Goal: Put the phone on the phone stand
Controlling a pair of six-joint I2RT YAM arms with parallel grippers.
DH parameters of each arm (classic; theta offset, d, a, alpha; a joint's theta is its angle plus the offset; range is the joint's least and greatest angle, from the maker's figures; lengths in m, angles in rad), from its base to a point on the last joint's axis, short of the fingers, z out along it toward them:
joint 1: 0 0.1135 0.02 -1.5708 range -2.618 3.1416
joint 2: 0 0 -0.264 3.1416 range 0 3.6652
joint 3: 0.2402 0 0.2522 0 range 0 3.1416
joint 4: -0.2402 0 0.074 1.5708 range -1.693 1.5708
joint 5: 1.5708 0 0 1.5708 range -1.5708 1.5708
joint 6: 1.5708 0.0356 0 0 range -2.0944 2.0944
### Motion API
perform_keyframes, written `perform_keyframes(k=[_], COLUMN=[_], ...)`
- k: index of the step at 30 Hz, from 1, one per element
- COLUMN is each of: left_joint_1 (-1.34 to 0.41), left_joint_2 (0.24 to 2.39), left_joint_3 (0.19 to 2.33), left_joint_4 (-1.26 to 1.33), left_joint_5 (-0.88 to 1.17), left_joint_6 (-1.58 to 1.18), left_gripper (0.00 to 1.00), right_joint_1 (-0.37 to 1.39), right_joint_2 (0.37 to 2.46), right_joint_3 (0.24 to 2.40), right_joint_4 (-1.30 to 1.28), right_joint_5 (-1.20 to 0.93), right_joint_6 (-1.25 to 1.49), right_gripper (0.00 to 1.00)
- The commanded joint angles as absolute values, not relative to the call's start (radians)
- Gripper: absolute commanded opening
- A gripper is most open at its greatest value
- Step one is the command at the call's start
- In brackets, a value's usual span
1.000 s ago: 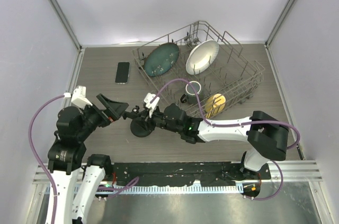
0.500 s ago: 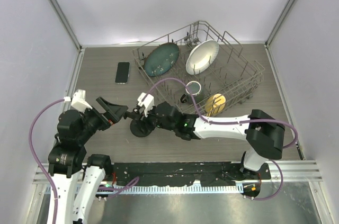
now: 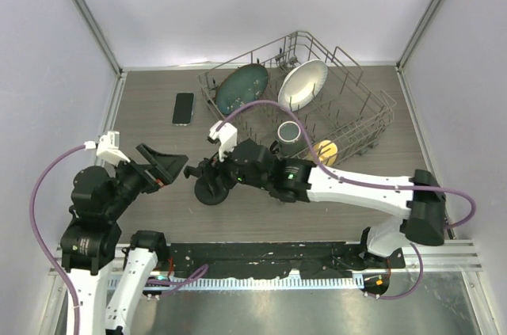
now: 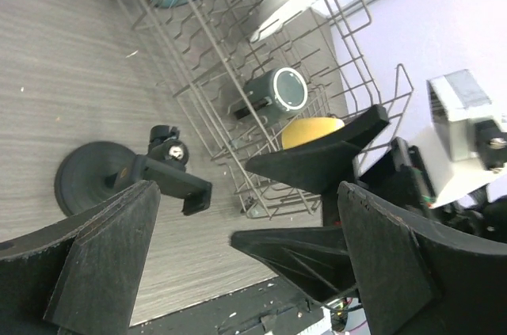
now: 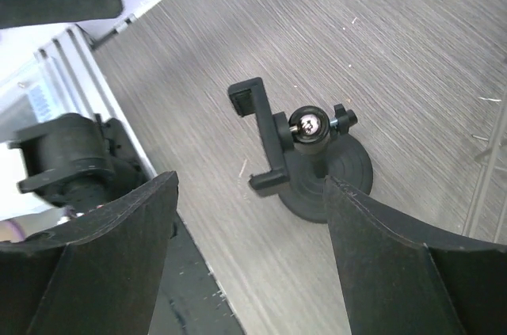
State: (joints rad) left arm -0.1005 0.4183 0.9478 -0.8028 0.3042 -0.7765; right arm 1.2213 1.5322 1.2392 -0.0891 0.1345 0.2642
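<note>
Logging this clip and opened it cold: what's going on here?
Two arms are set to put the phone on the phone stand, but that is not yet done. The phone lies flat on the table, far from the arms and beside the dish rack, with nothing holding it. The stand sits nearer the arms, its cradle empty. The right pincer hovers open just above the stand. The left pincer, also open, faces it from the left side. Neither grips anything.
</note>
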Motion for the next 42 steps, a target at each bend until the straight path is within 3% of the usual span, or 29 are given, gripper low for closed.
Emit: perform_keyframes(k=[1,4,13,17,28,31,42], left_joint_1=[-0.103,-0.103,-0.101,-0.097,-0.044,-0.046,-0.055], left_joint_2=[0.503,0.625,1.017,1.327,2.185,2.296,2.325], left_joint_3=[1.035,1.112,1.271,1.394,2.058,2.141,2.063], left_joint_4=[-0.767,-0.782,-0.749,-0.784,-1.056,-1.098,-1.000], left_joint_5=[0.374,0.374,0.065,-0.080,-0.095,-0.149,-0.101], left_joint_6=[-0.700,-0.617,-0.485,-0.425,-0.272,-0.252,-0.249], left_gripper=[1.00,1.00,1.00,1.00,1.00,1.00,1.00], right_joint_1=[1.241,1.241,1.241,1.239,1.241,1.241,1.241], right_joint_2=[1.369,1.284,0.999,0.820,0.724,0.684,0.626], right_joint_3=[1.299,1.293,1.126,1.017,0.943,0.919,0.900], right_joint_4=[-0.192,-0.270,-0.359,-0.336,-0.347,-0.350,-0.350], right_joint_5=[0.225,0.239,0.319,0.357,0.284,0.281,0.293], right_joint_6=[0.368,0.388,0.443,0.440,0.436,0.457,0.469], right_gripper=[0.79,0.79,0.78,0.78,0.77,0.76,0.75])
